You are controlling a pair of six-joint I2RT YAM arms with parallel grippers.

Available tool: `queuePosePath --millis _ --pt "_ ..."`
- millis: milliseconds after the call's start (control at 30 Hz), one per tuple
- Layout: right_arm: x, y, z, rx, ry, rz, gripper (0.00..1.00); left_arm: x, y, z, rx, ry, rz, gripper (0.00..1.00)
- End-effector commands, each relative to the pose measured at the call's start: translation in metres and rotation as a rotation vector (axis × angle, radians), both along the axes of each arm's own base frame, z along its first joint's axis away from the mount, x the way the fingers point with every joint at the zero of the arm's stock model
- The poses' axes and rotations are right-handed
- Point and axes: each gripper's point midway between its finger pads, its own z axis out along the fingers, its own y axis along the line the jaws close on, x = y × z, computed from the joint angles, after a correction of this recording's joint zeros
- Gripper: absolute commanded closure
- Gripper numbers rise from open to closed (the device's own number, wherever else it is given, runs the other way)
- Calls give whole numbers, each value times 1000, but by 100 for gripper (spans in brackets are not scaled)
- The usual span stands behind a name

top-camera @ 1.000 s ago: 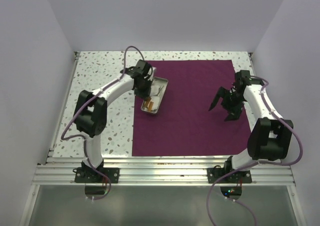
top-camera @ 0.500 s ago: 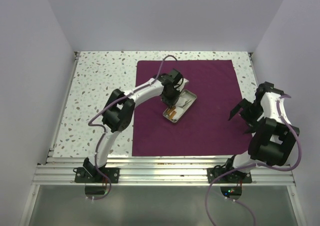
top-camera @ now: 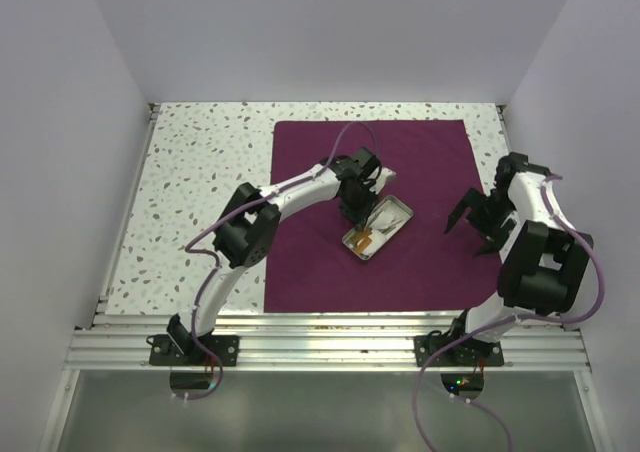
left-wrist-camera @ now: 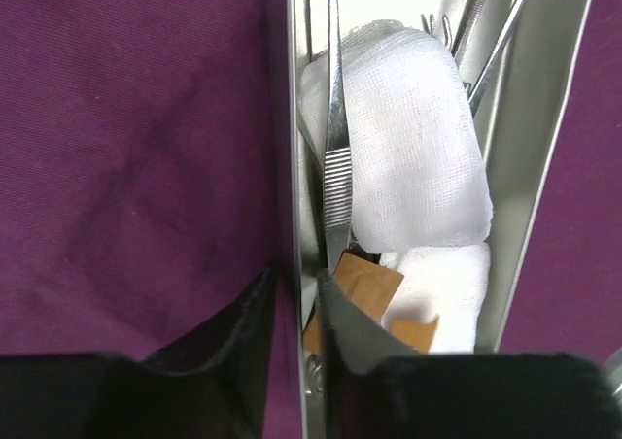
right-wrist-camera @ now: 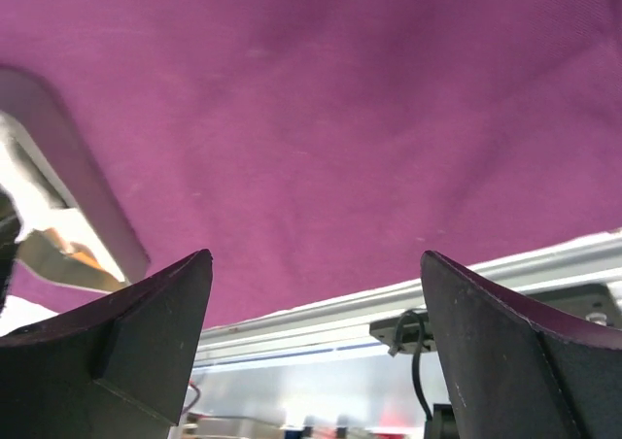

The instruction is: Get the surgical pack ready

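Surgical-pack steel tray [left-wrist-camera: 539, 138] has its left wall loosely between the slightly open fingers [left-wrist-camera: 233, 337] of the left gripper [left-wrist-camera: 294, 284], one finger outside over the purple cloth [left-wrist-camera: 126, 148], the other inside the tray. Just ahead of the inner finger lie orange-brown tabs [left-wrist-camera: 364, 284]. Beyond them the forceps [left-wrist-camera: 336, 157] run along that left wall, resting partly on the white gauze [left-wrist-camera: 418, 157]. Farther right, at the tray's far end, more thin steel tips [left-wrist-camera: 481, 31] poke out from under the gauze; whether they are the scissors I cannot tell. From above, the tray lies on the middle of the cloth. Well to its right the right gripper [top-camera: 468, 234] hangs over the cloth with its fingers [right-wrist-camera: 146, 332] spread wide and nothing between them. The tray's corner shows past its left finger, and an aluminium rail [right-wrist-camera: 486, 269] lies beyond the fingertips.
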Motion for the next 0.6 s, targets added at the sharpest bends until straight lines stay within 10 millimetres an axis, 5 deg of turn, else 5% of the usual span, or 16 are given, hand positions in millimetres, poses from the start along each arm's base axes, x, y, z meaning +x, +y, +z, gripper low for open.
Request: queuePosePath --millis 0,100,167,233,300,333,400,433,467,533,567 --pt "30 12 11 7 -84 61 9 7 -11 12 -59 -24 -17 70" --pt "48 26 14 8 -112 103 9 12 -7 20 -50 -55 1 58" --pt "65 29 12 19 -143 107 9 22 0 43 -57 -118 29 56" --pt "83 27 5 16 -175 104 12 37 19 68 -77 -190 88 51" --pt "101 23 3 8 -201 110 18 52 54 69 -74 -183 184 51" --pt "114 21 -3 11 -209 117 28 56 67 82 -90 -194 228 52" --pt "126 20 -12 21 -208 126 39 56 105 74 -59 -162 308 61" --pt "132 19 -16 20 -209 124 60 53 113 68 -57 -132 333 67" --pt "140 17 -23 19 -200 125 67 50 125 62 -53 -104 357 72" --pt "144 15 -32 18 -180 124 82 25 135 32 -31 1 369 85" --pt "144 15 -35 17 -170 120 87 10 145 12 4 64 380 100"
